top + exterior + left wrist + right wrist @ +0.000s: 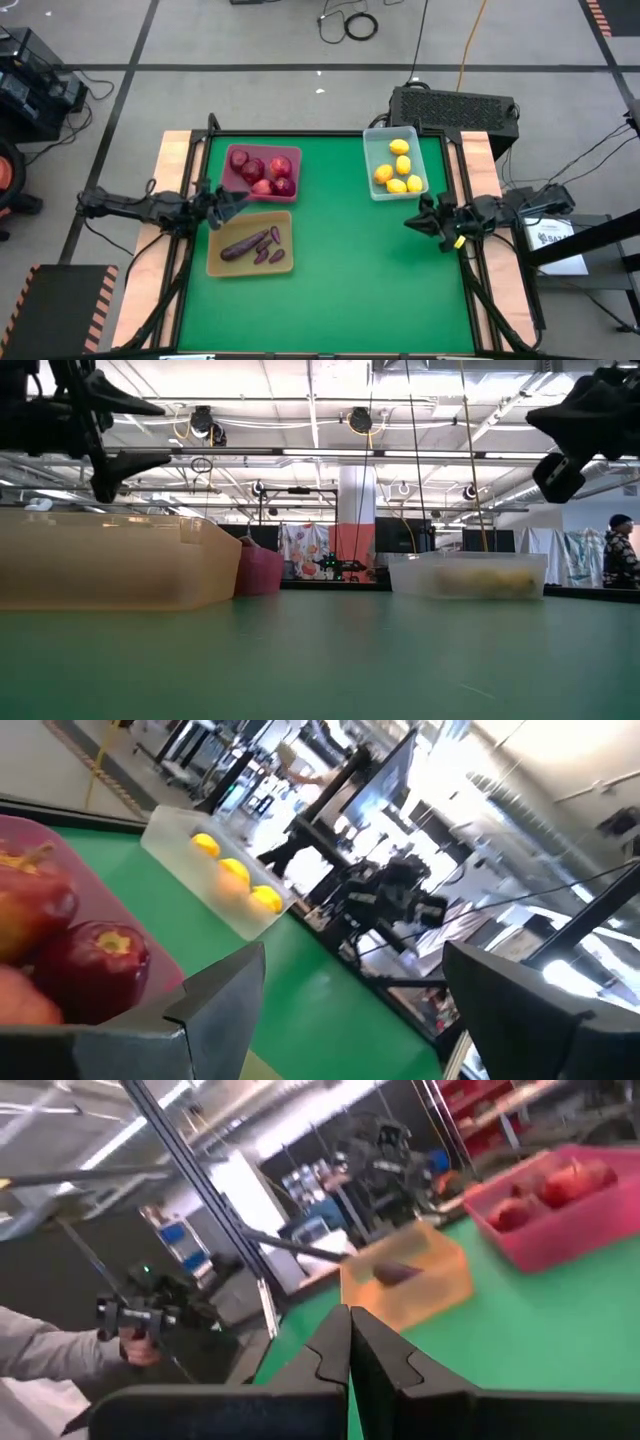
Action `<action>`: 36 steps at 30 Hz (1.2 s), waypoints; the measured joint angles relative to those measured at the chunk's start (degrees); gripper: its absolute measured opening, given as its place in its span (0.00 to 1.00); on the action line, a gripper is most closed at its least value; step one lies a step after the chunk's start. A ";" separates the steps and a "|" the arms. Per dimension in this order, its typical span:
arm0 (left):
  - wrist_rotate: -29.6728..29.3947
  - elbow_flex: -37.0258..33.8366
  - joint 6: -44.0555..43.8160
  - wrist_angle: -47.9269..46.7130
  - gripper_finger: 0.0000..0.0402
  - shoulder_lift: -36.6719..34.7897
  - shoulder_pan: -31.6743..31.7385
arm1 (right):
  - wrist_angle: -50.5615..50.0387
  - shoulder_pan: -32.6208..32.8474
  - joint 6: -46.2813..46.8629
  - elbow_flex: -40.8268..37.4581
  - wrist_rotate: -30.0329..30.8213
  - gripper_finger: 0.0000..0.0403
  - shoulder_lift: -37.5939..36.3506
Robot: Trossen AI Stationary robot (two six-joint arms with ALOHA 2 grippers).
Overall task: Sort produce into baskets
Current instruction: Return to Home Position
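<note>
Now the left gripper (pixel 236 203) hovers spread, the right gripper (pixel 412 222) pressed together, both raised.

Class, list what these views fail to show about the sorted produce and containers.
Low view: the flat tan tray's cloudy wall hides its contents and covers most of the maroon-pink tray.
Low view: the yellow lemons are a smear through the clear plastic bin's wall.
Left wrist view: the dark red fruits are cut by the edge.
High view: the purple eggplant pieces are too small to show in fine detail.
</note>
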 joint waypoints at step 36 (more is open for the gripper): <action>6.35 -1.17 7.69 -4.35 0.14 0.57 0.00 | -4.39 0.00 -18.84 -0.57 0.31 0.00 1.67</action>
